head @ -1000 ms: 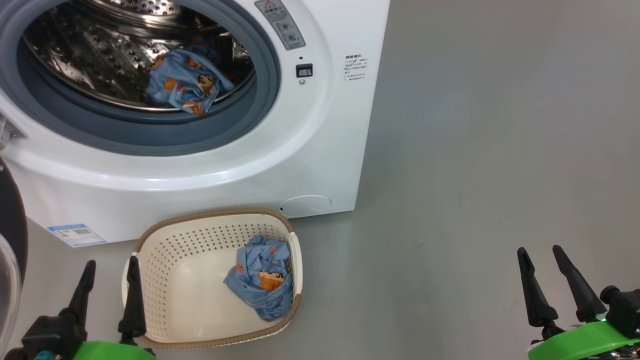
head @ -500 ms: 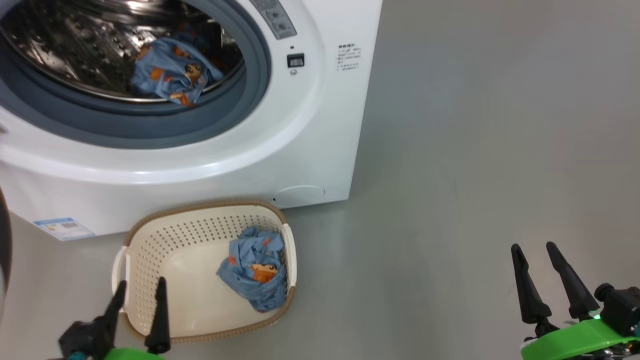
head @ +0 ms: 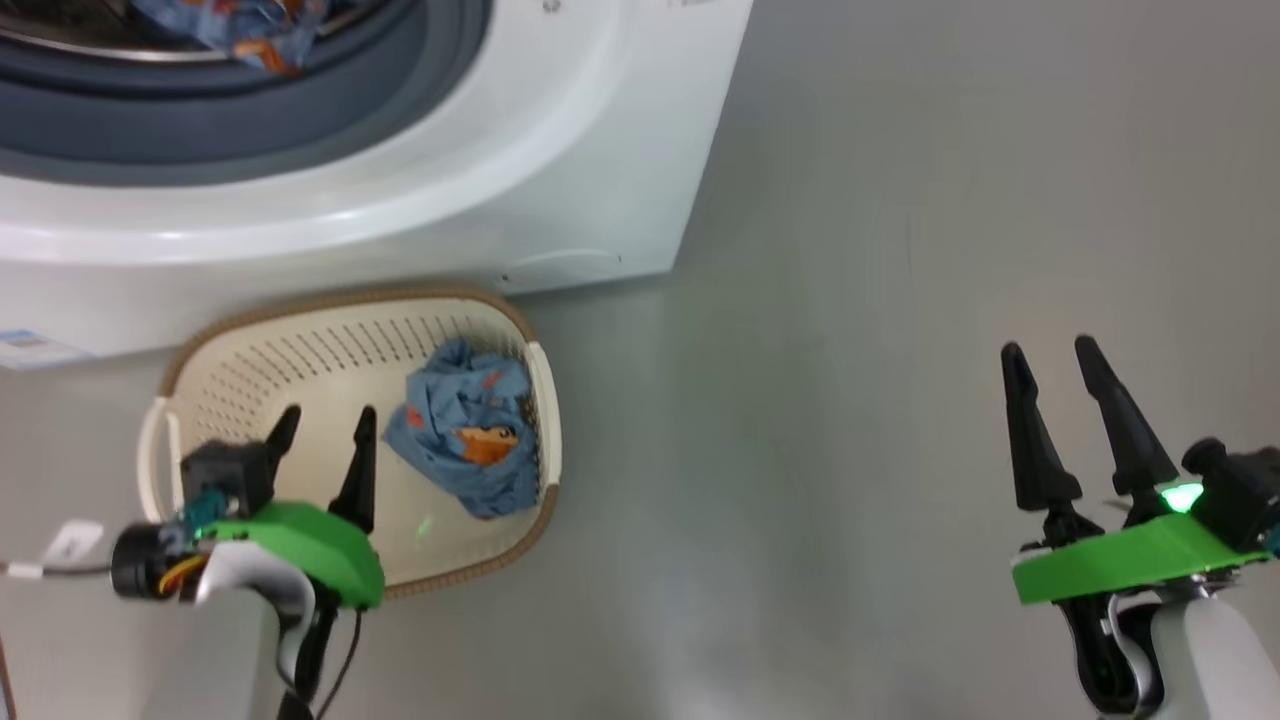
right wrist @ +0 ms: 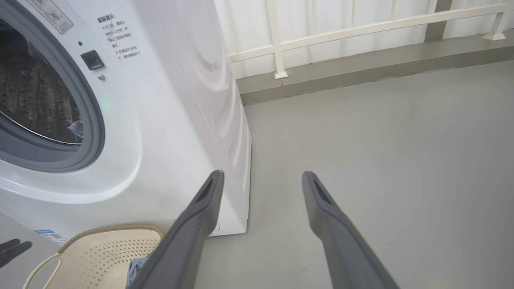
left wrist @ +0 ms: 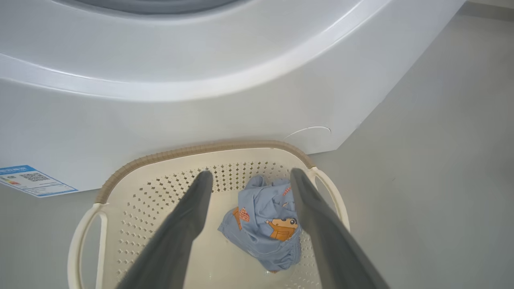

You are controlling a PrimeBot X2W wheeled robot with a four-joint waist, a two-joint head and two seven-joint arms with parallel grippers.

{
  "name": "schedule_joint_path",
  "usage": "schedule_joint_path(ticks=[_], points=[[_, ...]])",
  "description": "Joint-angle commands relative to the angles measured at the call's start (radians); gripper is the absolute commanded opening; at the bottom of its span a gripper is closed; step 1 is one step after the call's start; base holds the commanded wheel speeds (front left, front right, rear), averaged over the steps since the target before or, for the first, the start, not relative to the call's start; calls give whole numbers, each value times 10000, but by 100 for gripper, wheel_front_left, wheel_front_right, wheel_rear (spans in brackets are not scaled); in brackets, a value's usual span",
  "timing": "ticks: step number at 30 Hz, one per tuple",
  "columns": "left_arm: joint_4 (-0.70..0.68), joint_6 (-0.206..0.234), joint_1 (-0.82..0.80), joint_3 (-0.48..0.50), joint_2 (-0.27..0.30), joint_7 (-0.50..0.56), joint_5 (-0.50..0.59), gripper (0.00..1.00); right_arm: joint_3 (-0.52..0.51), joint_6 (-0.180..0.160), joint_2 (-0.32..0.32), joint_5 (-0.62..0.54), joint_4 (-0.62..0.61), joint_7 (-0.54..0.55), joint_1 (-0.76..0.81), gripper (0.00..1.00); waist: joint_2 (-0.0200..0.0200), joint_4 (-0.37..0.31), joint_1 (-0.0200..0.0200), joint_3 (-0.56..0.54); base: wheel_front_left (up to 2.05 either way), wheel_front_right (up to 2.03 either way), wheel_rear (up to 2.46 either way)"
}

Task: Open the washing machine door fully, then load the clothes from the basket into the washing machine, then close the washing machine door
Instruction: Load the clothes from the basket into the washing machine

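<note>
The white washing machine [head: 560,190] stands open, and one blue printed bundle of clothes [head: 235,25] lies in its drum. Its door is out of view. On the floor in front sits the cream basket [head: 350,298] with a second blue bundle [head: 465,440] at its right side. My left gripper [head: 328,420] hovers open over the basket's left half, and the left wrist view shows the bundle [left wrist: 265,224] between and below its fingers [left wrist: 188,216]. Far to the right, my right gripper [head: 1048,355] hangs open above bare floor, holding nothing.
A blue label sticker [left wrist: 34,180] and a round cap [left wrist: 309,134] mark the washer's base. In the right wrist view a low kerb with a white railing [right wrist: 361,36] runs along the far wall. Grey floor [head: 850,350] lies to the washer's right.
The head camera has tilted down, so the washer slid up the picture. My left gripper has moved forward and right to above the basket. Both grippers stayed open.
</note>
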Motion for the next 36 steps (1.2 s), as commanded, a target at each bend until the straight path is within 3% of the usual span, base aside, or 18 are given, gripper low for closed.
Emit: schedule_joint_path(ticks=[1, 9, 21, 36], points=[[266, -22, -498, 36, 391, -65, -40, 100, 275, 27, 17, -43, -280, -118, -237, 100, 0, -348, 0, 1247, 0, 0, 0], [2330, -25, -2568, -1297, 1008, -65, -537, 100, 490, 27, 271, -13, -340, -118, -1061, 100, 0, -751, 0, 2621, 0, 0, 0], [4448, -26, -4385, -3204, 1466, -65, -1502, 100, 835, 27, 430, 0, -395, -118, -1741, 100, 0, -1029, 0, 3813, 0, 0, 0], [5000, -26, -5650, -5393, 1913, -10, -3082, 100, 1104, 27, 479, 30, -515, -118, -2138, 100, 0, -1424, 0, 4674, 0, 0, 0]])
